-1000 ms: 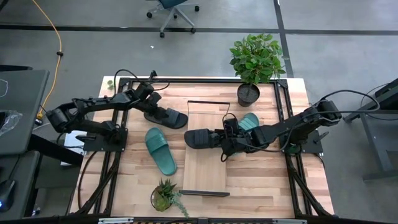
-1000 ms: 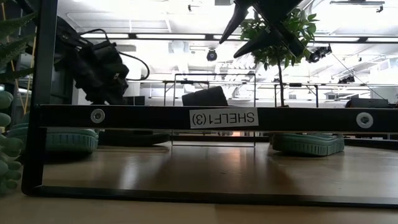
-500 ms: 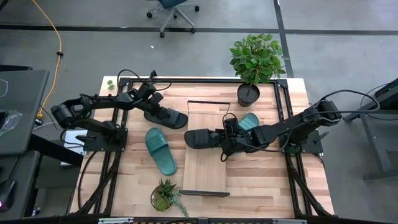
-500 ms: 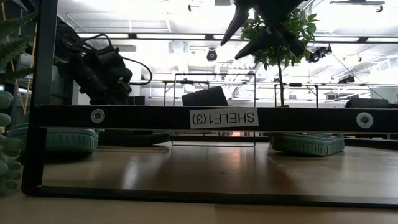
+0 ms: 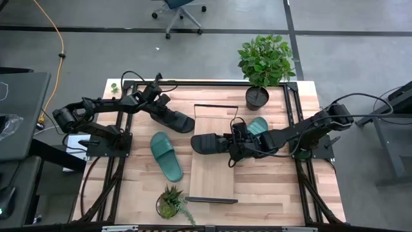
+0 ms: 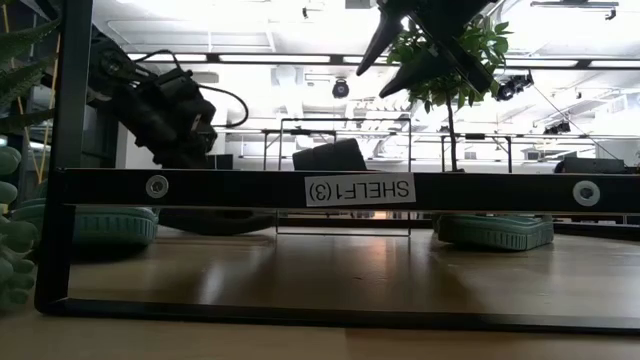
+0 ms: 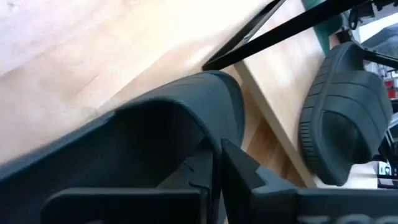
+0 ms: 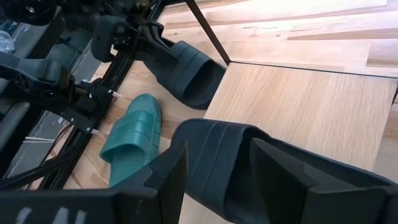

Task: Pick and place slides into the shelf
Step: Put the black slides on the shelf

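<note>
Succulent: nearest edge of the worktop, beside the shelf's near rail; clear of the working area, plays no part.

Shelf: light board lying lengthwise near to far down the middle of the worktop, black rail at each short end; near half bare, so room left for further slides.

Teal slide, left: flat on the worktop just left of the shelf, untouched; waiting its turn, by the look of it.

Right gripper: reaching in from the right, low over the shelf's middle; jaws apart, empty above a black slide.

Black slide on shelf: sole down on the board, toe overhanging the left long edge; probably just set down or nudged square.

Teal slide, right: at the shelf's right edge behind the right arm, partly hidden; on the board or just off it, cannot tell.

Left gripper: far left of the worktop, jaws clamped together on the rear edge of the second black slide's strap; a thin edge grip, likely chosen for lifting.

Second black slide: resting on the worktop, toe near the shelf's far left corner, not yet lifted.

Potted plant: far right corner, past the shelf's far rail.
</note>
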